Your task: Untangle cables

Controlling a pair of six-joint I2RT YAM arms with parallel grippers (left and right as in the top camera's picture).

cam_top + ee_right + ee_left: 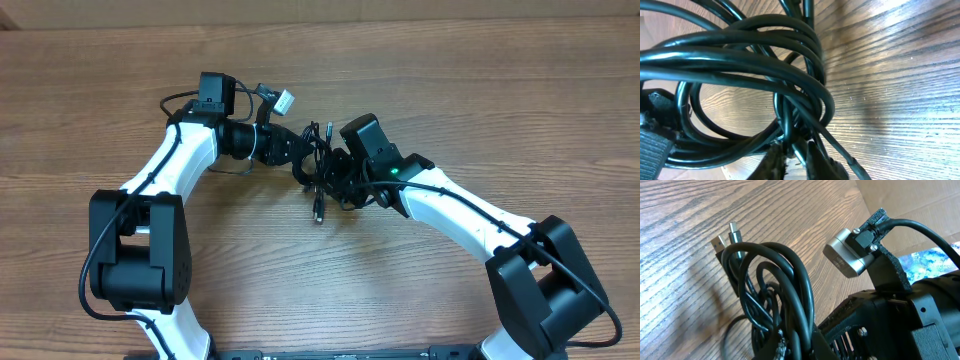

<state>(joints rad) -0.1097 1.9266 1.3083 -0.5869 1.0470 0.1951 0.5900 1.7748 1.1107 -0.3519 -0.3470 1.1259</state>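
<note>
Black cables (765, 55) sat bunched directly between the two sets of fingers, over the wooden desk (450, 80); left fingers (782, 352) were clenched on the bundle's strands; right fingers (777, 165) appeared clenched on one strand beneath the knot; silver-tipped plugs (725, 240) projected beyond the left fingers. Risk: pulling apart could cinch the wrapped loops tighter; a thin strand could slip free.

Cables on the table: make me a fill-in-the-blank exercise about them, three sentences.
1. The cables are all ___ in colour.
2. They are bunched over a table made of ___.
3. In the left wrist view, two plugs with ___ tips stick out of the bunch.
Missing words: black; wood; silver.
</note>
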